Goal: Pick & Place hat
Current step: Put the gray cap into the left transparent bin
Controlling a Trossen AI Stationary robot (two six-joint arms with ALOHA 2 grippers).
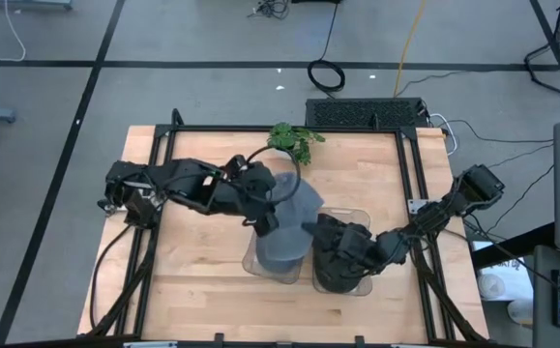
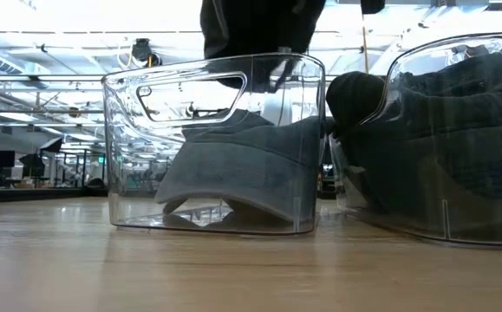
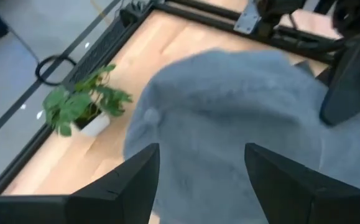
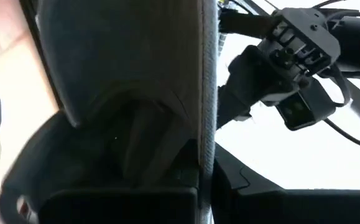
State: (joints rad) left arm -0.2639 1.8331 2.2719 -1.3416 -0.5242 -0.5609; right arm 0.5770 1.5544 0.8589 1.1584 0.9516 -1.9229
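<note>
A soft grey cloth hat (image 1: 289, 227), domed with a curved brim, lies in a clear hard plastic bin (image 2: 125, 147) with rounded corners and a cut-out handle, standing on the pale wooden plank bench (image 1: 202, 280). In the low view the hat's brim rests on the bin floor and its crown leans against the bin wall; from above, a second grey hat is held in the air above the bin by the right end effector.

The left end effector (image 1: 265, 224) hangs just over the held hat, above the bin. Its two dark, flat fingers (image 3: 130, 180) stand apart with the fuzzy grey fabric between and beyond them, not pinched.

Just beside the bin, on the side away from the left arm, stands a second clear bin (image 2: 459, 139) filled with dark cloth, a black hat (image 1: 342, 256) by its look. The right end effector (image 1: 333, 242) hovers above that second bin with its fingers closed on the held grey hat.

A small leafy green plant (image 1: 294, 143) in a white pot stands at the bench edge, beyond the grey hat's bin.
</note>
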